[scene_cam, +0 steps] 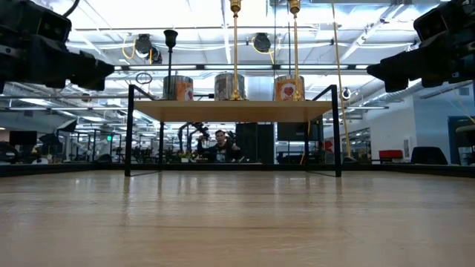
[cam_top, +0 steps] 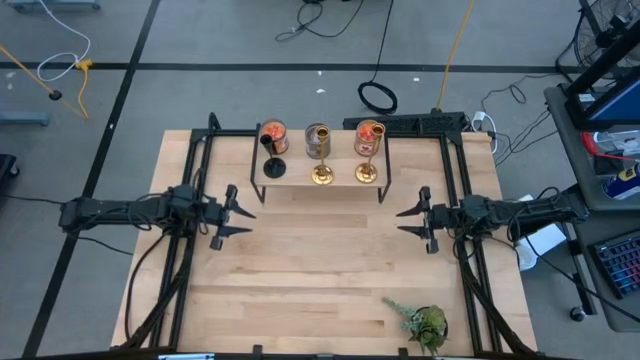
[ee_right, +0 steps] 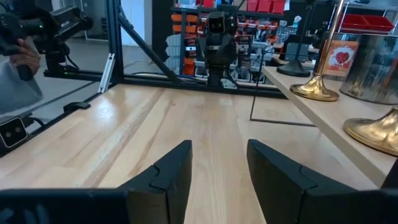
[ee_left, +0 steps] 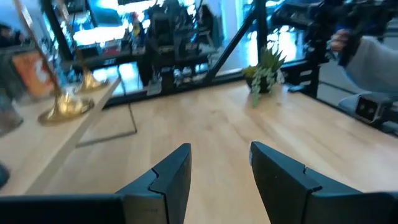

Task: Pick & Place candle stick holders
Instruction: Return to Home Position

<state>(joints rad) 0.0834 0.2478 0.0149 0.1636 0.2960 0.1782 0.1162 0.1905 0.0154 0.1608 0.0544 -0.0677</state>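
Three candle stick holders stand by their round bases on a raised wooden shelf [cam_top: 300,187] at the table's far middle: a black one [cam_top: 272,160] on the left and two gold ones [cam_top: 321,172] [cam_top: 366,170]. Their stems rise in the low view [scene_cam: 171,41] [scene_cam: 236,44] [scene_cam: 295,44]. My left gripper [cam_top: 240,213] is open and empty, left of the shelf and nearer the table's front; it also shows in the left wrist view [ee_left: 219,149]. My right gripper [cam_top: 405,222] is open and empty on the shelf's right, as the right wrist view [ee_right: 217,144] shows.
Two glass jars with orange-red filling [cam_top: 273,135] [cam_top: 369,135] and a silver-grey jar [cam_top: 317,138] stand behind the candlesticks on the shelf. The shelf's black legs [scene_cam: 130,130] [scene_cam: 338,130] stand on the table. A small green plant [cam_top: 425,322] sits near the front right. A person [scene_cam: 219,144] is beyond the table.
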